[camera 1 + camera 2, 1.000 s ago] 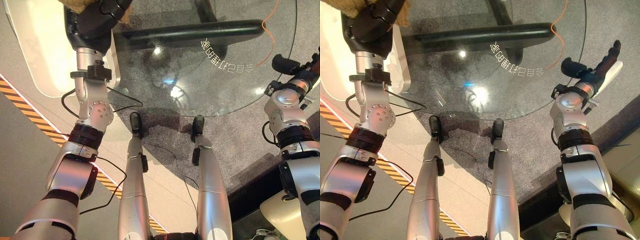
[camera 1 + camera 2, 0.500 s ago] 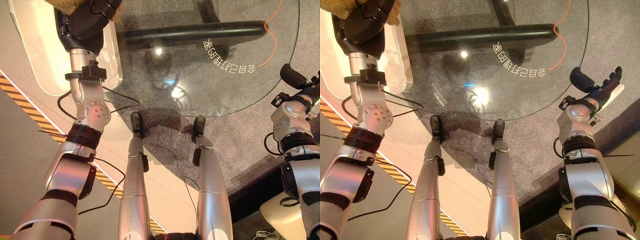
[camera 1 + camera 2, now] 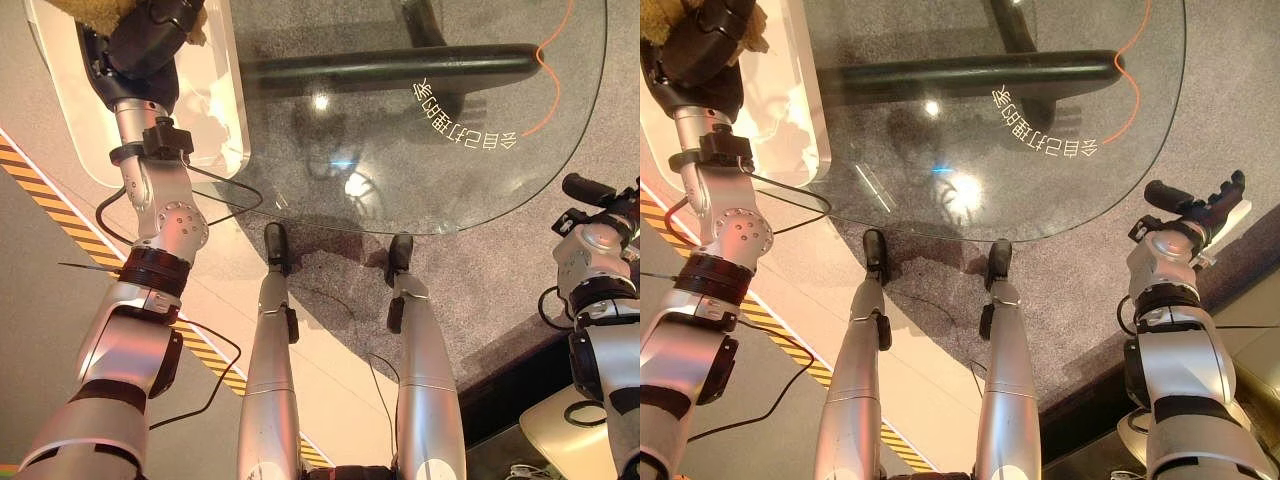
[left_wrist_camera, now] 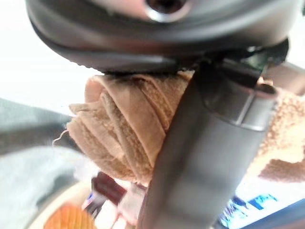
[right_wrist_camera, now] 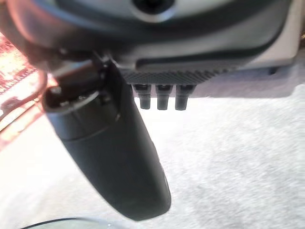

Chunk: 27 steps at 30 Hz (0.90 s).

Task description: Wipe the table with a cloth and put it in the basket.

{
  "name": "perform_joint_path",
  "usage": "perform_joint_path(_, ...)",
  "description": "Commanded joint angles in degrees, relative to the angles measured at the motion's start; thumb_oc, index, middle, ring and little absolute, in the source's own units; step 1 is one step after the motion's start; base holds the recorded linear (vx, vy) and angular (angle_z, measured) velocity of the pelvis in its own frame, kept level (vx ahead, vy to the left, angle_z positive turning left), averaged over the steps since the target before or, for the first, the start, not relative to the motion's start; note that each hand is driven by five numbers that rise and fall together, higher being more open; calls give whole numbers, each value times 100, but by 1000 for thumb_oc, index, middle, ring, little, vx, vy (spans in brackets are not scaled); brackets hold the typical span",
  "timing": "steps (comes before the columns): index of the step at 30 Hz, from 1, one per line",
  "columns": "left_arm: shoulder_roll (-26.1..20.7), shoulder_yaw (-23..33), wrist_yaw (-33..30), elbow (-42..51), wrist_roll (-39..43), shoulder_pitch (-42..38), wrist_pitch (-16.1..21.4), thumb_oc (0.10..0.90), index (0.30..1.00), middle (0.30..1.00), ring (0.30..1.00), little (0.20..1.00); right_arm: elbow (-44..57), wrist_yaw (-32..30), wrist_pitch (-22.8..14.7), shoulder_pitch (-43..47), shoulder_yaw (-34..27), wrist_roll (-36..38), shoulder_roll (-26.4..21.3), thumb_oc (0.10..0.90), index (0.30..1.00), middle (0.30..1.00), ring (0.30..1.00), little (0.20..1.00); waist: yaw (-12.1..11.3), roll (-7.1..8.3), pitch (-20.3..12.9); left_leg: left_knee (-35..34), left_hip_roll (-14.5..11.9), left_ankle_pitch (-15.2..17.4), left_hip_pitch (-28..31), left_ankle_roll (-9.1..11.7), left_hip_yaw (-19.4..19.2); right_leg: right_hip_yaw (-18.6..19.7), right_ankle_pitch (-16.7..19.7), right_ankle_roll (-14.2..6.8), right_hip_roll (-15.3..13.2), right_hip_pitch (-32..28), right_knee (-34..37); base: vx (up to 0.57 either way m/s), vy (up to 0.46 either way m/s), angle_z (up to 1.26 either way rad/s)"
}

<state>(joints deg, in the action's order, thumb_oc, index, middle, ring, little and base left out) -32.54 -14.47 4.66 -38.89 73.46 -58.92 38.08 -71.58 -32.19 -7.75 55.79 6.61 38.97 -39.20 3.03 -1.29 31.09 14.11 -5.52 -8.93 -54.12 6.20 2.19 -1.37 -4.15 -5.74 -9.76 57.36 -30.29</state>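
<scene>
My left hand [image 3: 140, 40] is at the far left, shut on a crumpled tan cloth [image 3: 95, 10] that bulges out past its fingers. It hangs over a white, basket-like container [image 3: 70, 150] on the round glass table [image 3: 400, 150]. The left wrist view has the bunched cloth [image 4: 124, 138] pressed under the thumb [image 4: 205, 157]. Off the table's right edge, over grey carpet, my right hand [image 3: 1205, 205] is open and holds nothing. Its thumb [image 5: 109, 157] shows in the right wrist view.
The table's black base [image 3: 400, 70] and white lettering [image 3: 465, 125] show through the glass. An orange cable [image 3: 545, 50] lies at the far right. A yellow-and-black striped line [image 3: 40, 190] crosses the floor on the left.
My left hand has carried the cloth further left, still over the white container. My right hand has drawn back from the table's edge towards me.
</scene>
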Motion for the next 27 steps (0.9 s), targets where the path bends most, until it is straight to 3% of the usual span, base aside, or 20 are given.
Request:
perform_joint_path(1,-489,653,198,189,-174,-675,961,100,300,300,300,200,-153,-35,-145,-187,-100,198,-379,800,900,900,900,900,-96,24,-129,616,512,1027,168,-450,-163,-229,96,386,771,-408,623,0,0,0)
perform_joint_path(10,-547,666,-86,-41,-360,-713,941,100,300,300,300,200,-350,93,145,-289,-105,187,-326,800,900,900,900,900,-104,-7,-129,588,507,1006,174,-450,-165,-247,77,395,761,-423,634,0,0,0)
perform_joint_path(14,-640,585,-814,-257,-903,-784,746,100,300,300,300,200,-484,356,309,-365,-80,210,-295,800,900,900,900,900,-99,-16,-129,593,505,994,169,-447,-163,-259,75,397,763,-424,632,0,0,0)
perform_joint_path(18,-697,546,-1151,-368,-1152,-799,657,100,300,300,300,200,-554,462,353,-389,-65,156,-282,800,900,900,900,900,-98,-35,-129,596,501,989,169,-444,-161,-260,67,398,761,-423,628,0,0,0)
perform_joint_path(24,-817,441,-1578,-652,-1372,-906,360,100,300,300,300,200,-655,542,417,-422,-5,123,-285,800,900,900,900,900,-85,-64,-129,607,503,971,183,-440,-173,-275,63,403,739,-452,645,0,0,0)
perform_joint_path(27,-904,343,-1984,-917,-1602,-977,21,100,300,300,300,200,-735,650,458,-428,4,118,-355,800,900,900,900,900,-67,-75,-129,623,489,967,193,-433,-188,-286,55,398,729,-466,631,0,0,0)
